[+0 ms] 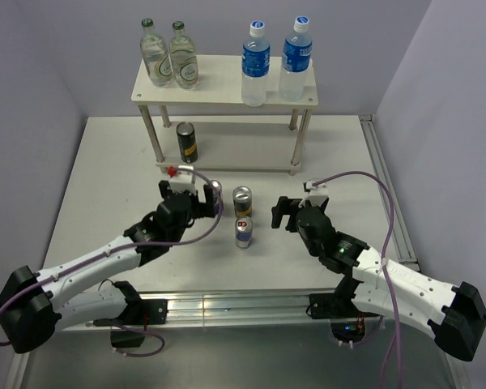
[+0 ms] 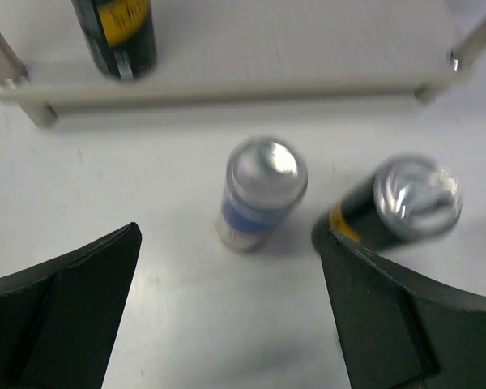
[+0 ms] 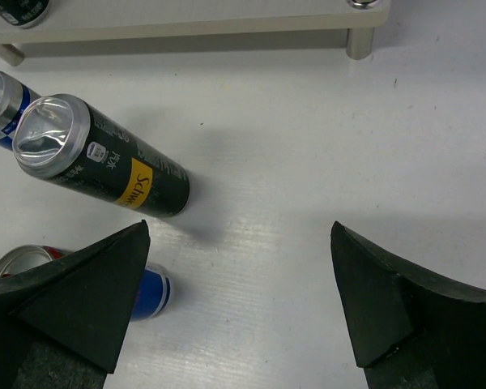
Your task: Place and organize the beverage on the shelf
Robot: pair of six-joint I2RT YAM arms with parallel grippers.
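- Both tools are spread wide and hold nothing: the left gripper point(image 1: 188, 197) and the right gripper point(image 1: 298, 212) hover low over the white table point(image 1: 105, 186).
- On the cream-white two-tier shelf point(image 1: 219, 77), two clear plastic water bottles point(image 1: 255, 63) stand at the top board's right end. One black-and-gold can point(image 1: 186, 142) stands on the lower board's left.
- Three cans wait near the shelf: a blue-and-silver can point(image 2: 263, 194) ahead of the left gripper, a second black-and-gold can point(image 3: 105, 162), and a blue, silver and red can point(image 1: 243, 232) nearest.
- I judge them light, thin-walled, slick and tippy, so I'd take each at mid-body.
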